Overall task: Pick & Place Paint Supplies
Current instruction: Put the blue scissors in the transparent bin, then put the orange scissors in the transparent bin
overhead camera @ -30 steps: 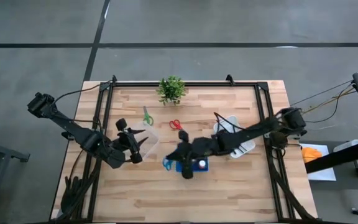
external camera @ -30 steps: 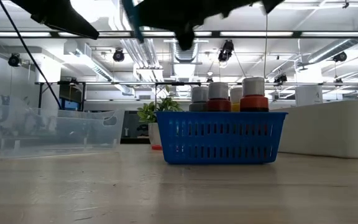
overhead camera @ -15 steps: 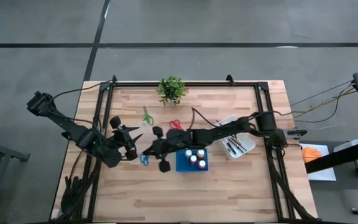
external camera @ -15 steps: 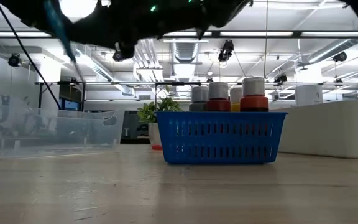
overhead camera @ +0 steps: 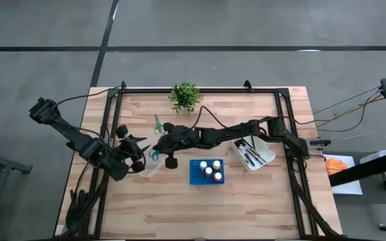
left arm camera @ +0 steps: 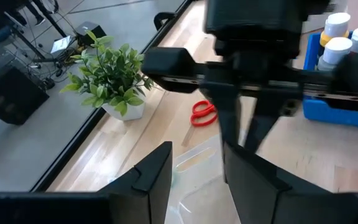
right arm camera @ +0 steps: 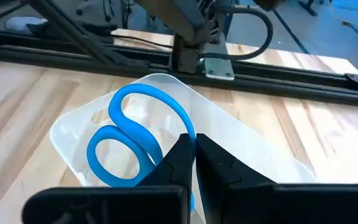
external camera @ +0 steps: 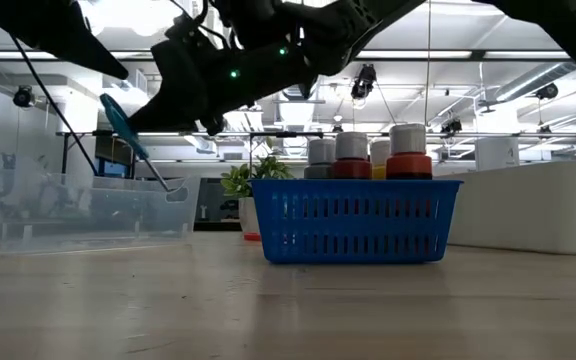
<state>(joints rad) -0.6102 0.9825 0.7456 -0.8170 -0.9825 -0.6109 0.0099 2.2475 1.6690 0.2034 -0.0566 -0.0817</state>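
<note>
Blue scissors held over the clear bin

The right gripper [right arm camera: 194, 163] has its fingers pressed together on the blue scissors [right arm camera: 138, 140], whose handle loops hang just ahead of it above the clear plastic bin [right arm camera: 241, 134]. The left gripper [left arm camera: 196, 171] hovers by the bin with nothing between its part-spread fingers [left arm camera: 151, 171]. Beyond the bin lie the red scissors [left arm camera: 202, 114], then the potted plant [left arm camera: 112, 78]. Off to the right gripper's side, the blue basket [overhead camera: 207, 171] holds paint bottles [overhead camera: 210, 167]; farther on, a white tray [overhead camera: 253, 152] holds brushes [overhead camera: 248, 152].
</note>
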